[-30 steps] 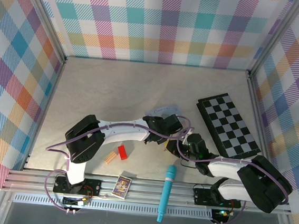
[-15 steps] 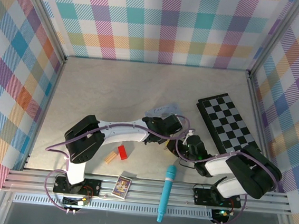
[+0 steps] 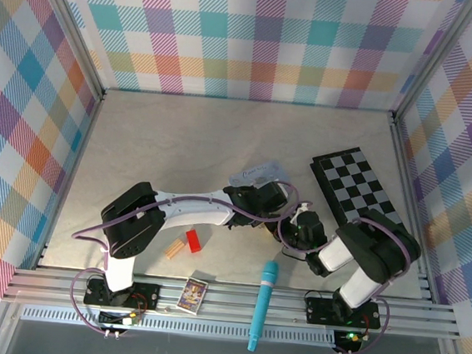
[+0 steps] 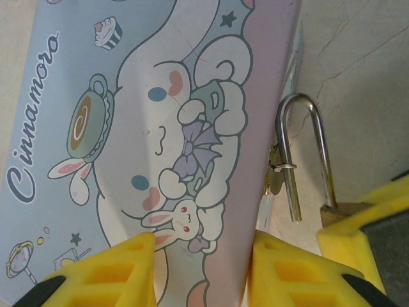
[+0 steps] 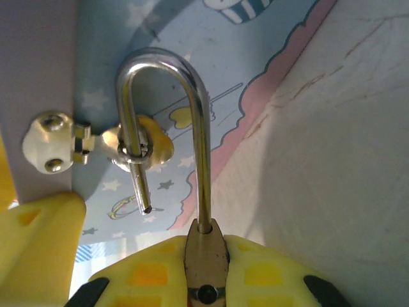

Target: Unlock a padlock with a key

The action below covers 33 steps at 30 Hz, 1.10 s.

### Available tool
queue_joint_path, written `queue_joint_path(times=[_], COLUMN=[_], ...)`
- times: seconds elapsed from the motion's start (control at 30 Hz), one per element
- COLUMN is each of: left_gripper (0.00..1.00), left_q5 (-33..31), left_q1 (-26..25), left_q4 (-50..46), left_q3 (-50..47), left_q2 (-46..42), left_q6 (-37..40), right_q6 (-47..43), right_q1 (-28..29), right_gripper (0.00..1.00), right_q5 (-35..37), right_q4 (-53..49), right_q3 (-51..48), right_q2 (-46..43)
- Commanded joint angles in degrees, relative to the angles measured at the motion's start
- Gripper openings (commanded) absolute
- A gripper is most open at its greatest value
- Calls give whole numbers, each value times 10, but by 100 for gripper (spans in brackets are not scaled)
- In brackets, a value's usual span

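The likely light, slippery padlock [image 5: 204,248] is clamped by its body in the right claw [image 5: 205,272]. Whether the left claw [image 4: 206,257] grips anything cannot be told.

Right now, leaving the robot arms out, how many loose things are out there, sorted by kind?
Wooden blocks: 2, tan block and red block
Cartoon tin: 1
Padlock: 1
Checkerboard: 1
Teal stick: 1
Small picture box: 1
Total: 7

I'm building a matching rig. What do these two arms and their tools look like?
The left arm and right arm have white links between bulky black joints, with lilac cables trailing alongside. Left tool and right tool carry chunky yellow fingers.
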Motion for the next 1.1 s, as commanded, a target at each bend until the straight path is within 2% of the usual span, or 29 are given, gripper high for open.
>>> queue_joint_path(times=[0.0,0.53,0.67,0.73,0.83,1.07], left_gripper=[33,32,32,33,41,55], left_q5=[85,70,47,30,-2,-84], left_q1=[7,2,2,3,6,17], left_q4=[-121,-125,-130,-135,-137,-158], left_q3=[-51,-57,-50,-46,-38,-11], left_q2=[49,53,61,62,62,64], left_q6=[-31,-51,-56,-65,-81,-114], right_q6=[23,18,16,7,-18,-70], right_q1=[-22,-53,-53,-55,-55,-66], right_gripper=[0,0,0,0,0,0], right_q5=[26,17,0,-14,-61,-154], right_q4=[94,71,41,-14,-178,-378], right_q3=[8,7,14,18,54,84], right_q2=[34,15,20,8,-20,-14])
